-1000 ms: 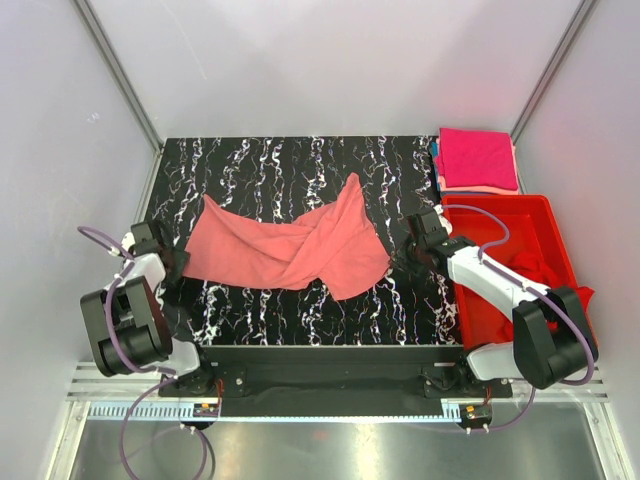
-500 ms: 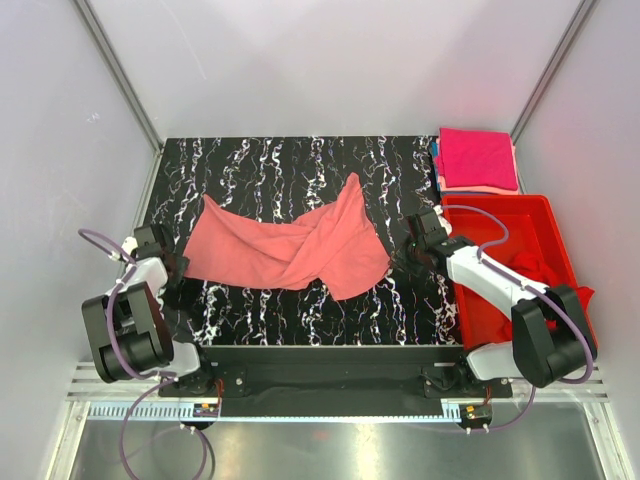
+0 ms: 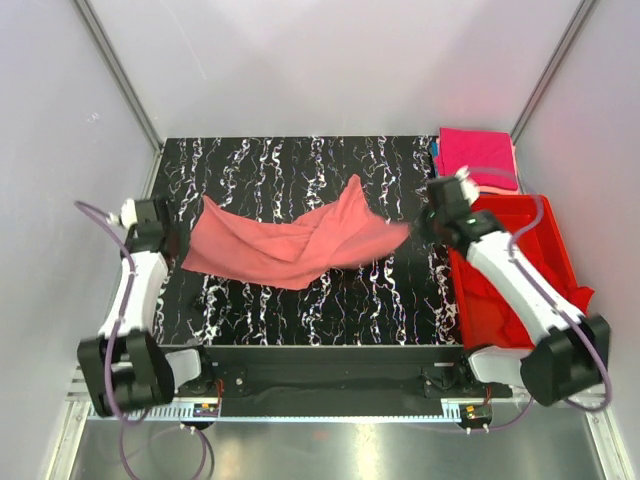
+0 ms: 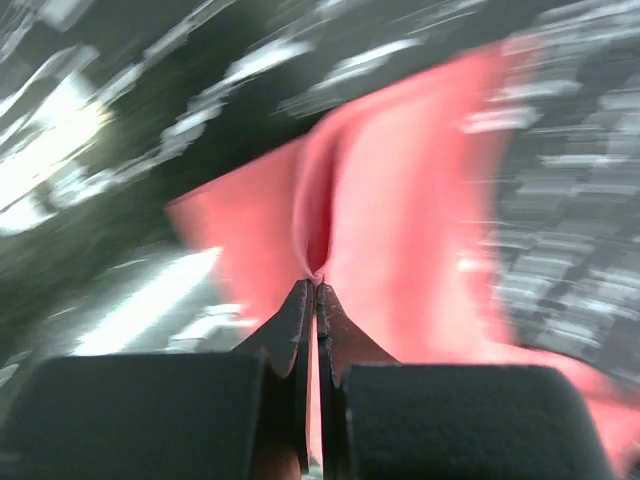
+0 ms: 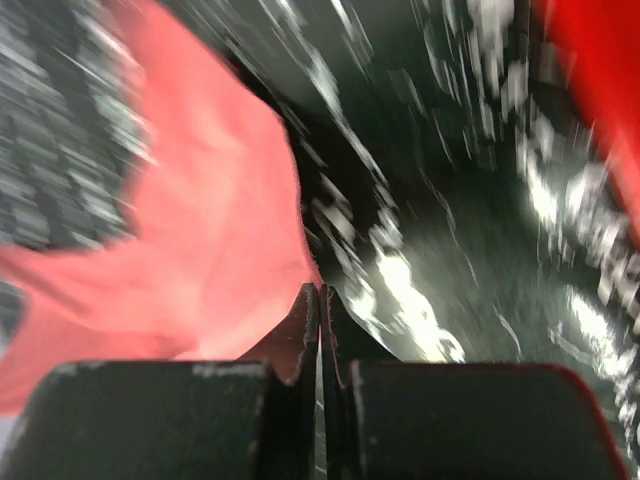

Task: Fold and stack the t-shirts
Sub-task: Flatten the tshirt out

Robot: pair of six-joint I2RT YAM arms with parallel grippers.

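1. Salmon-pink t-shirt [image 3: 295, 245] is held stretched across the middle of the marbled counter [image 3: 300, 165].
2. Its left edge is pinched in the closed left pincer [image 4: 315, 290].
3. Its right corner is clamped in the closed right pincer [image 5: 320, 292].
4. A folded magenta t-shirt [image 3: 478, 157] is seen at the far right corner, behind the red bin [image 3: 525, 215].

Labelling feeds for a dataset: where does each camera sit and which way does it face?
Top external: above, behind the bases, facing down at the table; both arms show, left fingers and right fingers holding the salmon t-shirt.
Left wrist: on that arm, facing along its shut fingers.
Right wrist: likewise, its fingers shut.
All share t-shirt and table.
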